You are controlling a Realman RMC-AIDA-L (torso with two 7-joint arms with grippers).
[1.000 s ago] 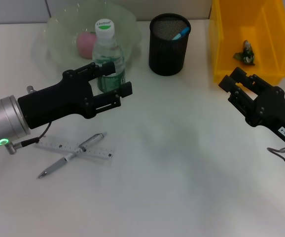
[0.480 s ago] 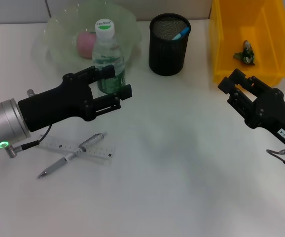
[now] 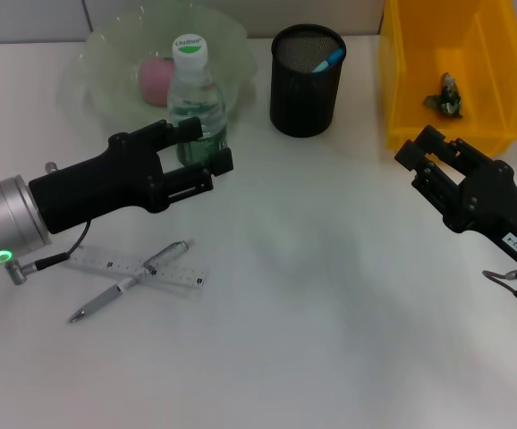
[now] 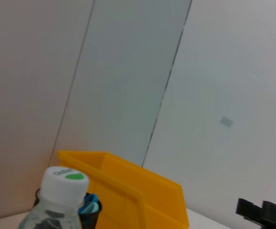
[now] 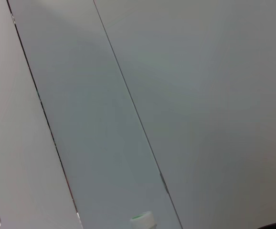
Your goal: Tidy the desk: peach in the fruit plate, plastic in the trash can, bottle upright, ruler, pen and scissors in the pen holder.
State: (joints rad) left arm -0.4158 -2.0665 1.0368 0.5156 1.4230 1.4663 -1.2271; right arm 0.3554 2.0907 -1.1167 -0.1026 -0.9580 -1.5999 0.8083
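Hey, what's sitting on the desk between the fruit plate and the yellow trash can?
In the head view, the black mesh pen holder stands between the fruit plate and the yellow trash can.

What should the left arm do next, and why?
Probably back the left gripper away from the bottle, then go for the pen. The bottle stands upright, the fingers look spread beside it, and pen and ruler lie crossed on the desk.

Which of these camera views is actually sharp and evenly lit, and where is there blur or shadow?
Head view: even light, sharp, with only soft shadows on the table under the left gripper and right gripper. Left wrist view: the bottle up close is soft; the yellow bin behind looks clearer. Right wrist view: mostly plain wall panels, dim, little detail.
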